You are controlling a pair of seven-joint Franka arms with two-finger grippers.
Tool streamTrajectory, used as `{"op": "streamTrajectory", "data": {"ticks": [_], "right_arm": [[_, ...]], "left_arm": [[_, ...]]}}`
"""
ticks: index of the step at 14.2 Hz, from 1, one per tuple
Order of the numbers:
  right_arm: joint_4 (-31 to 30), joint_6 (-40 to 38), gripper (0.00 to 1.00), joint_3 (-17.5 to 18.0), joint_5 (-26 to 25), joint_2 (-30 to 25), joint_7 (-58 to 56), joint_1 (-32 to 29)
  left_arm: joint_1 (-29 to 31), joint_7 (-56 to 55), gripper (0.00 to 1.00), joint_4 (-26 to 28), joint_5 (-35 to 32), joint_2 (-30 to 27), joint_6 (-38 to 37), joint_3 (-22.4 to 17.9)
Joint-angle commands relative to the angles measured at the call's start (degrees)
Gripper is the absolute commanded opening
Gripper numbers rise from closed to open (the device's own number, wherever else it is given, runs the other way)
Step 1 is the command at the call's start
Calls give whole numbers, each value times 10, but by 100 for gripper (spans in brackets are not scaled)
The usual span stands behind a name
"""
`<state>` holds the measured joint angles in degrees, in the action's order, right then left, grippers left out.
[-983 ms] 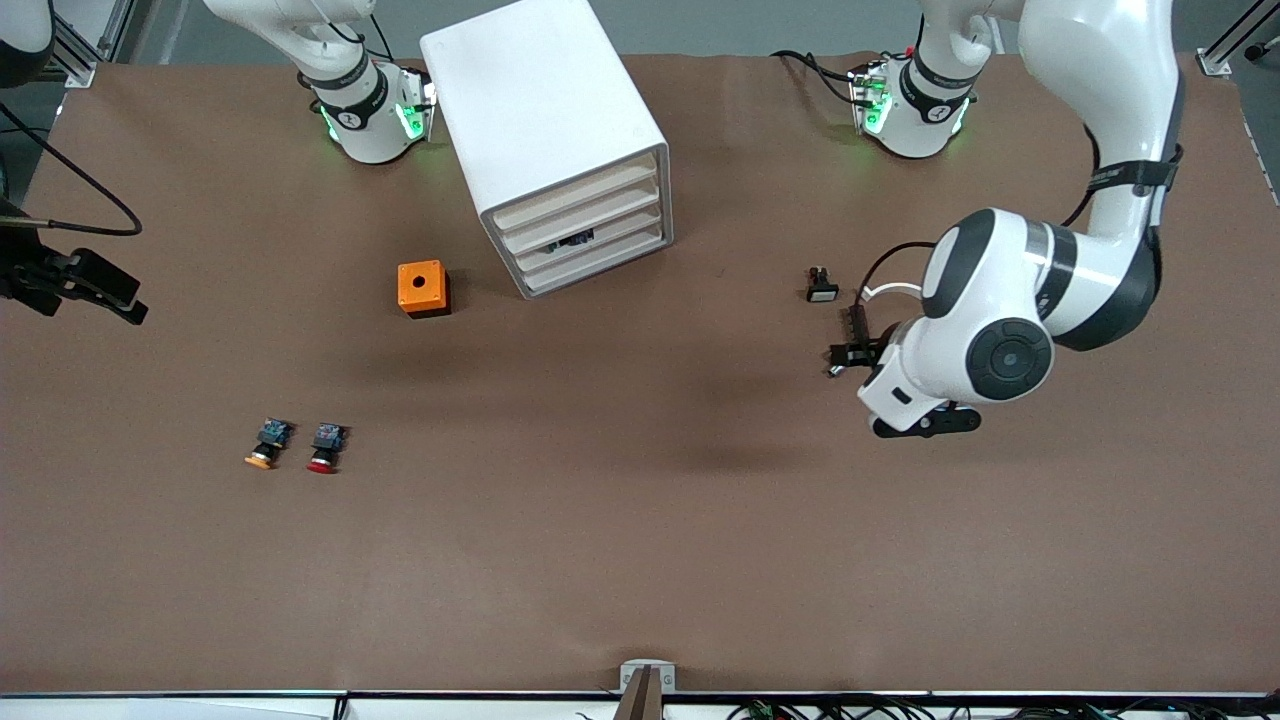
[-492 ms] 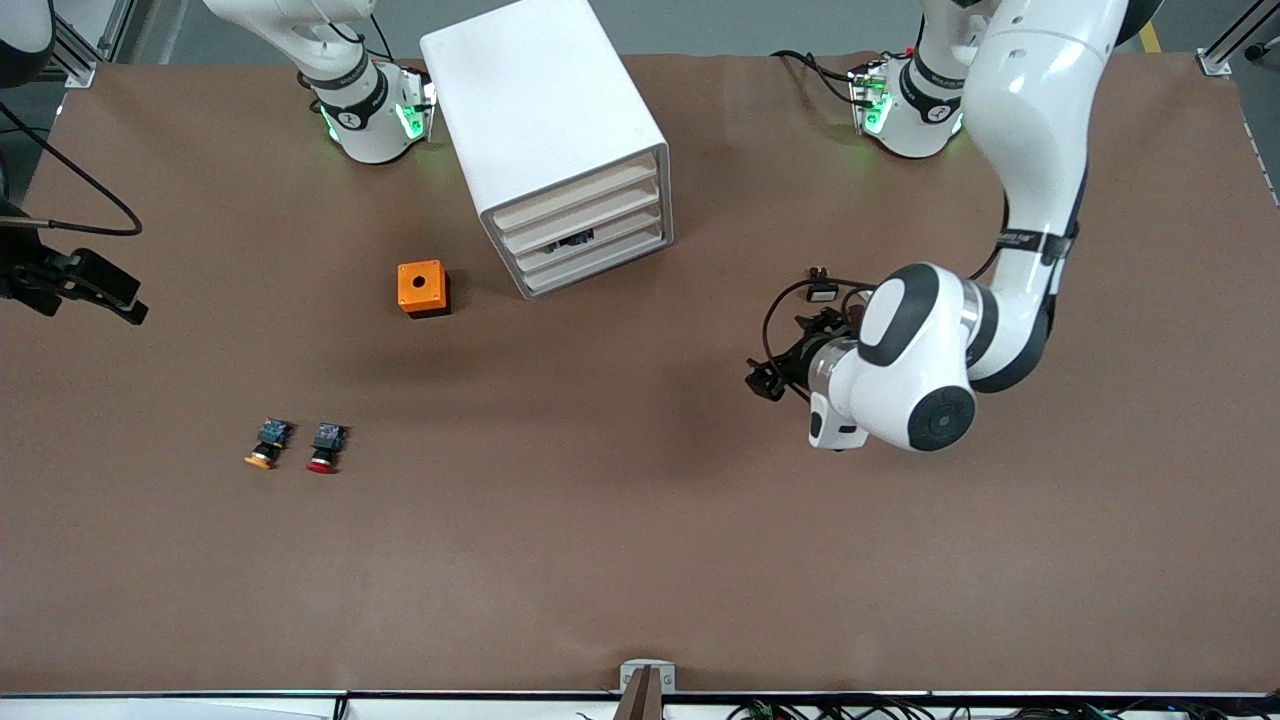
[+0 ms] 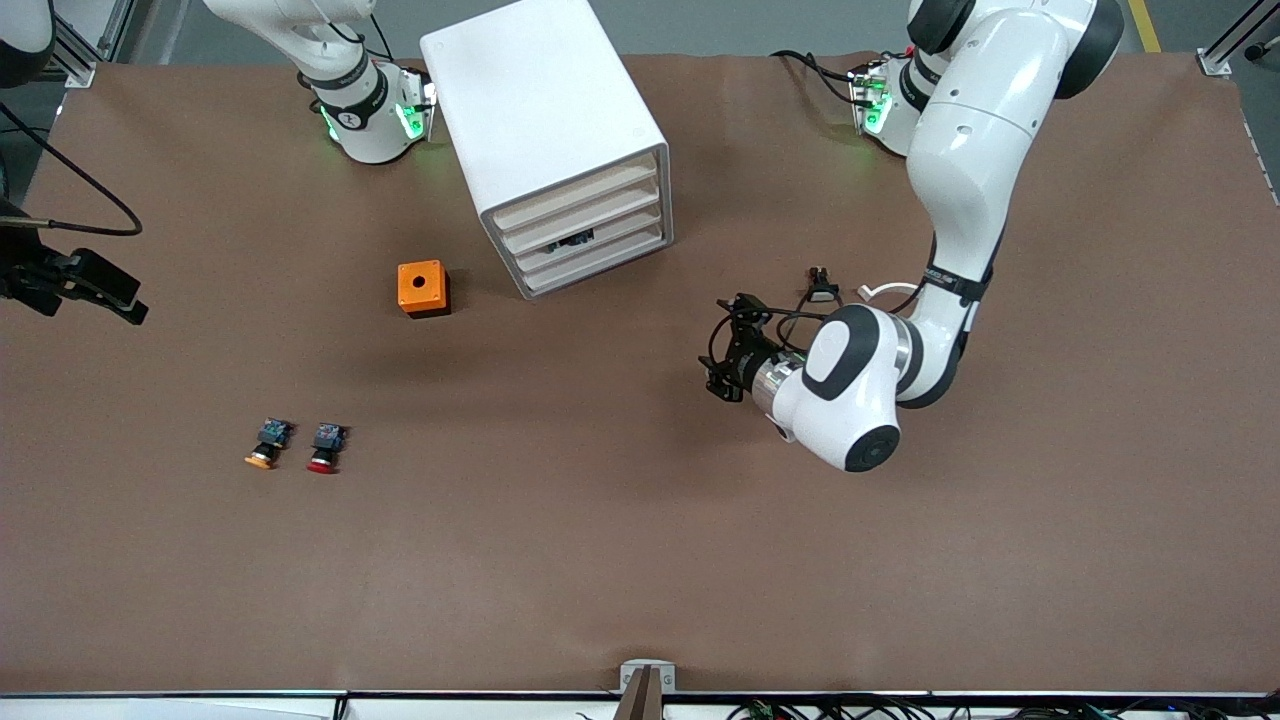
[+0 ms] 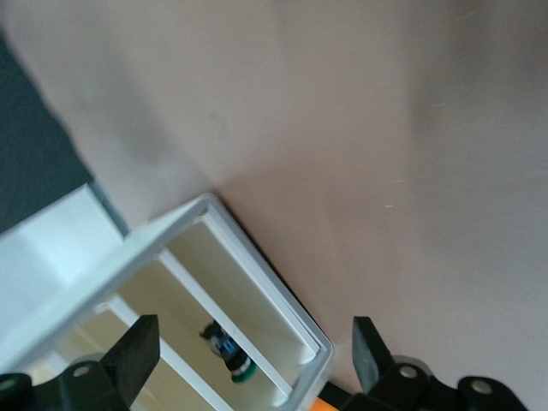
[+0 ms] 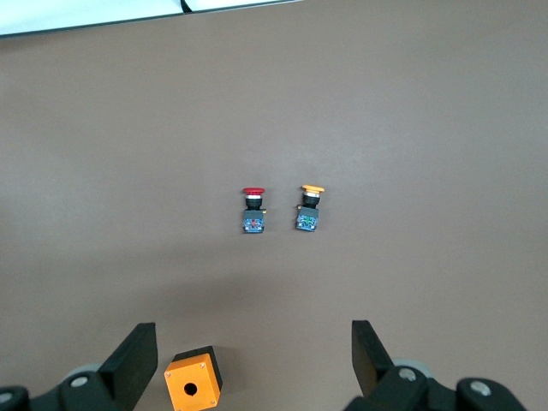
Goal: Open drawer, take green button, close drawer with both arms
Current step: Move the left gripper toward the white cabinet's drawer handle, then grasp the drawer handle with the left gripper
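Observation:
The white cabinet (image 3: 545, 110) stands near the arms' bases, its four drawers shut. The drawer (image 3: 625, 225), third from the top, shows a dark shape through its front. That shape is the green-capped button (image 3: 572, 240). In the left wrist view the button (image 4: 231, 355) lies inside the cabinet (image 4: 248, 248). My left gripper (image 3: 718, 345) is open and empty, low over the table, and faces the drawer fronts from a short way off. Its fingers (image 4: 137, 355) frame the drawers. My right gripper (image 5: 253, 360) is open and empty, high over the orange box (image 5: 193, 385); it is at the left edge of the front view.
The orange box (image 3: 424, 288) sits beside the cabinet toward the right arm's end. An orange-capped button (image 3: 265, 445) and a red-capped button (image 3: 325, 448) lie nearer the camera. A small white-capped part (image 3: 822, 290) lies by the left arm. A grey and brown clamp (image 3: 80, 285) juts in at the table edge.
The left arm has swung its gripper from beside the small white-capped part toward the cabinet, turning it to face the drawer fronts. The right arm has not moved.

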<state>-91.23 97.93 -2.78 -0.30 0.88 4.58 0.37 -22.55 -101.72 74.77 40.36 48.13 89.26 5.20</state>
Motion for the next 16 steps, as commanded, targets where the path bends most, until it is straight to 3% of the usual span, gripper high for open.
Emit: {"op": "streamTrajectory", "data": {"ticks": [1,8,10,16], "right_arm": [[-11,1,100,3,-12,-12,11,0],[-10,1,100,3,-12,-12,11,0],[-11,0,100,3,-12,-12,10,0],[-11,0,100,3,-12,-12,10,1]], "left_arm": [[-20,-98,99,-22,47,34,-29,-2],[-60,-256,98,-18,180,90,-67,-3],[-68,-278,97,-18,189,100,-67,-3],[-96,-277,72,-11,187,109,-68,-3]]}}
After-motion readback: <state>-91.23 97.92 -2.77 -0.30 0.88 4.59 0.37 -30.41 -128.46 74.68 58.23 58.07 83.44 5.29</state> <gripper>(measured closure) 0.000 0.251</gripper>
